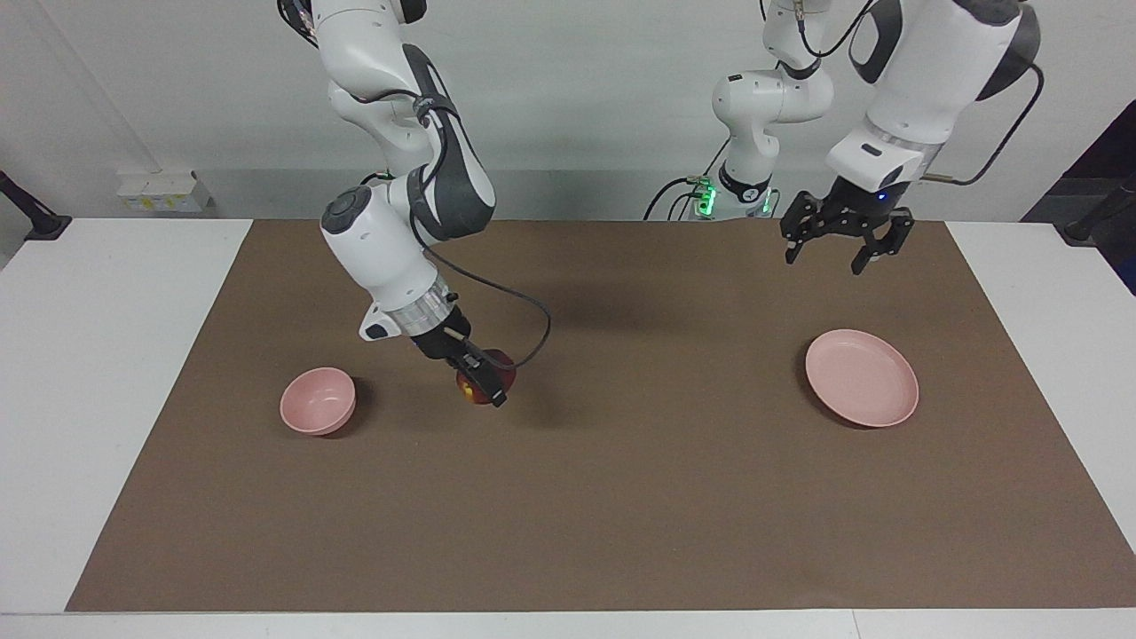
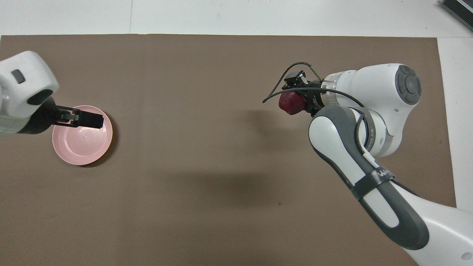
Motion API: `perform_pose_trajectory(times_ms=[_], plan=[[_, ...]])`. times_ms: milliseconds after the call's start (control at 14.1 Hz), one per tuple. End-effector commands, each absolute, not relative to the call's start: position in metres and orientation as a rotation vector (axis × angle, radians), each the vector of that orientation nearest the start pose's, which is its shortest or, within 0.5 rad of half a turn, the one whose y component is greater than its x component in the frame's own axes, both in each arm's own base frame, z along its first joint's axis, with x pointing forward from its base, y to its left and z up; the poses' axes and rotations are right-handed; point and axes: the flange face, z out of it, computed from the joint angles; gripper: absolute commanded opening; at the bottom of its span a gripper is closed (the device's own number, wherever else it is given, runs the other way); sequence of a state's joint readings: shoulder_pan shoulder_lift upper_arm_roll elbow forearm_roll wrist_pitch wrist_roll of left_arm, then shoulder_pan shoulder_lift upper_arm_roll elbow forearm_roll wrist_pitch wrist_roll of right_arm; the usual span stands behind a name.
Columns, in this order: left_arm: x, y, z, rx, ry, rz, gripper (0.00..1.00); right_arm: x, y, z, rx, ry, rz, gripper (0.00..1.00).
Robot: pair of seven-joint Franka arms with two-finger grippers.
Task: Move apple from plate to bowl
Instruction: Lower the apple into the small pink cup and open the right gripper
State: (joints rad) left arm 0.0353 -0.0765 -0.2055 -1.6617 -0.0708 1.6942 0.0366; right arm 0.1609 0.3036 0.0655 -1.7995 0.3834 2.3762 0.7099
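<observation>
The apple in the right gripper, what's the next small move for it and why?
Probably carry it on toward the right arm's end of the table until it is over the bowl. The right gripper is shut on the apple above bare mat, short of the bowl; the plate is empty. The left gripper waits, open, up in the air.

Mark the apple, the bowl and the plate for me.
apple [image 1: 484, 383], facing view, its red skin beside the finger.
bowl [image 1: 317, 399], facing view, inside wall.
plate [image 1: 861, 377], facing view, bare middle.

Lab: bare wall [image 1: 577, 106]; brown mat [image 1: 621, 497]
</observation>
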Motion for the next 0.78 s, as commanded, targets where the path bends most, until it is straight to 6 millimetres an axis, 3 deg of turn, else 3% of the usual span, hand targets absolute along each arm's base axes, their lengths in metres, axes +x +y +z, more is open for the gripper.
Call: perform_pose_trajectory(times_ms=[0, 142, 284, 426, 710], plan=[[0.530, -0.092, 0.671, -3.136, 0.323, -0.133, 1.00, 0.653, 0.091, 0.410, -2.694, 0.780, -0.234, 0.00], [0.529, -0.090, 0.677, -3.143, 0.323, -0.075, 1.00, 0.653, 0.050, 0.404, -2.799, 0.647, -0.251, 0.00], [0.529, -0.087, 0.681, -3.142, 0.318, -0.085, 1.00, 0.649, -0.001, 0.397, -2.860, 0.638, -0.233, 0.00], [0.529, -0.071, 0.683, -3.149, 0.276, -0.066, 1.00, 0.645, -0.027, 0.393, -2.962, 0.499, -0.266, 0.00], [0.530, -0.070, 0.689, -3.147, 0.290, -0.078, 1.00, 0.636, -0.052, 0.371, -3.050, 0.438, -0.253, 0.00]])
